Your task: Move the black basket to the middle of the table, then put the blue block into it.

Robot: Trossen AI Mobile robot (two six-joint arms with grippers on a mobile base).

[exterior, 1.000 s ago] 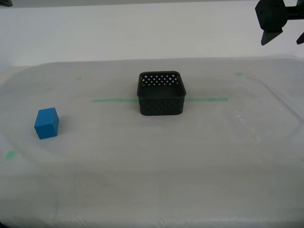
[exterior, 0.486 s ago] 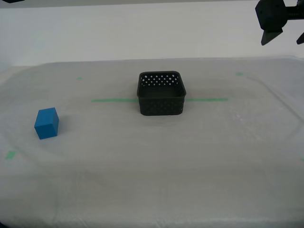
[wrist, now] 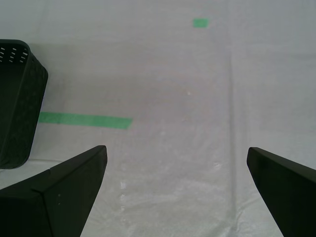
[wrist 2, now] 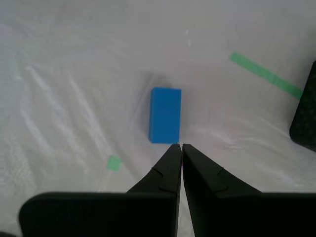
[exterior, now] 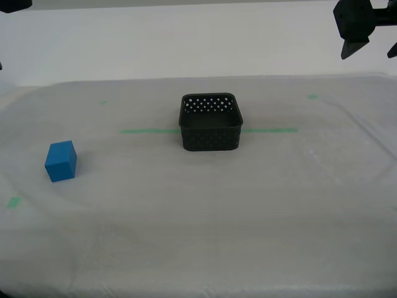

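The black basket [exterior: 211, 133] stands empty on the green tape line at the middle of the table [exterior: 198, 217]. The blue block [exterior: 61, 161] lies on the cloth at the exterior view's left, well apart from the basket. My first gripper [exterior: 372, 51] hangs open and empty high at the exterior view's right; its wrist view shows the wide-apart gripper [wrist: 176, 150] with the basket [wrist: 19, 108] off to one side. My second gripper [wrist 2: 181, 146] is shut and empty, above the cloth with the blue block [wrist 2: 165, 114] just beyond its tips.
A green tape line [exterior: 142, 131] runs behind the basket to both sides. Small green marks lie at the near left [exterior: 13, 202], far left [exterior: 103, 102] and far right [exterior: 312, 96]. A black arm part [exterior: 15, 5] shows at the top left corner.
The black arm part at the exterior view's top left corner has come slightly further into view. The basket, the block and the first gripper have not moved.
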